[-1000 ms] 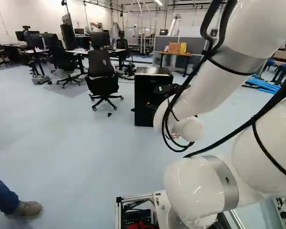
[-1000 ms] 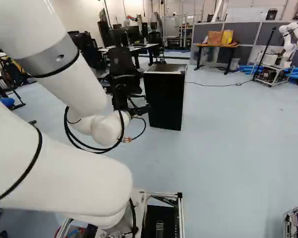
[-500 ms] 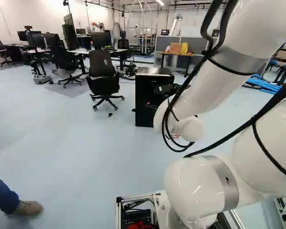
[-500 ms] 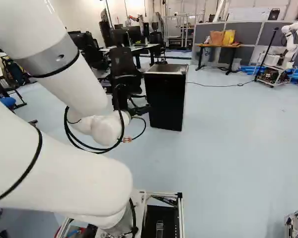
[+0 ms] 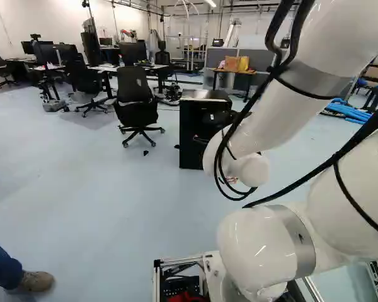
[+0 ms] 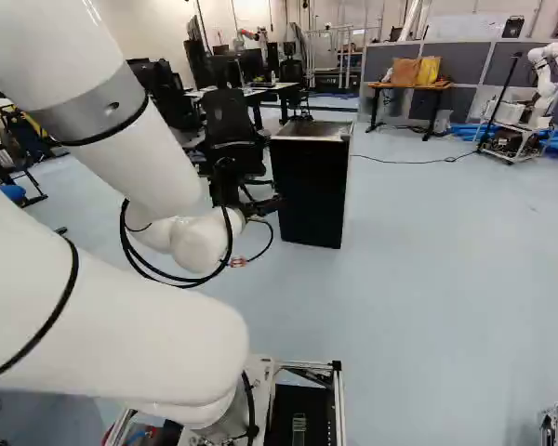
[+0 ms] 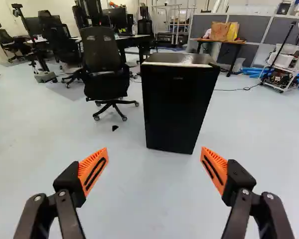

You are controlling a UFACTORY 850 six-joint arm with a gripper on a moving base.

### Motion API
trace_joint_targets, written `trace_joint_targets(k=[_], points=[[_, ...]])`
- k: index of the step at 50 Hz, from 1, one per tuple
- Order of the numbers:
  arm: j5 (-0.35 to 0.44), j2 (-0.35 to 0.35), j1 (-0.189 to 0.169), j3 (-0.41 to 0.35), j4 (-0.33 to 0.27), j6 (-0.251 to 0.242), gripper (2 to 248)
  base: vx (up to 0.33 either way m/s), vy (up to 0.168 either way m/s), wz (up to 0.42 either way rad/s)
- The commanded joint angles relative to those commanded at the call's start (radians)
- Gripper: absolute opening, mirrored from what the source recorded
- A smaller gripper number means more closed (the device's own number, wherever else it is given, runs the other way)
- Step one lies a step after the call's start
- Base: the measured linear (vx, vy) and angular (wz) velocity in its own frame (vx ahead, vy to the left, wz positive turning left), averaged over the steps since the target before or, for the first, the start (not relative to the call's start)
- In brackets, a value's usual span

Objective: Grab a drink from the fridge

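Observation:
The black gripper [image 6: 260, 203] shows in part beyond the wrist in the right base view, in front of the fridge's near side. In the wrist view the gripper [image 7: 155, 153] stands wide open, its two orange pads far apart with only floor between them. Ahead of it stands the black fridge [image 7: 177, 107], upright on the floor, its door closed. The same fridge [image 6: 311, 190] is right of the wrist in the right base view; the arm partly covers it in the left base view. No drink is visible.
An office chair [image 7: 104, 72] stands beside the fridge, with desks behind. A small dark object [image 7: 115, 128] lies on the floor near the chair. A table with bags [image 7: 224, 41] and another robot [image 6: 539, 88] are farther back. A person's leg [image 5: 5, 267] is close at the left.
The base has moved slightly forward; the fridge looks a little nearer and the person's leg has shifted outward and down in the left base view. The arm holds its pose.

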State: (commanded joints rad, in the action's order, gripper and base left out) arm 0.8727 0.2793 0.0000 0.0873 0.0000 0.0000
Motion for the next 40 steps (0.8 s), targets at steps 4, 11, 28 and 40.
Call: trace_joint_targets(k=[4, 11, 28, 40], points=[[0.0, 0.0, 0.0, 0.0, 0.0, 0.0, 247, 0.056, 0.032, -0.011], [0.0, 0.0, 0.0, 0.0, 0.0, 0.0, 247, 0.06, 0.04, -0.009], [0.0, 0.0, 0.0, 0.0, 0.0, 0.0, 247, 0.067, 0.038, -0.01], [0.0, 0.0, 0.0, 0.0, 0.0, 0.0, 247, 0.072, 0.026, -0.017]])
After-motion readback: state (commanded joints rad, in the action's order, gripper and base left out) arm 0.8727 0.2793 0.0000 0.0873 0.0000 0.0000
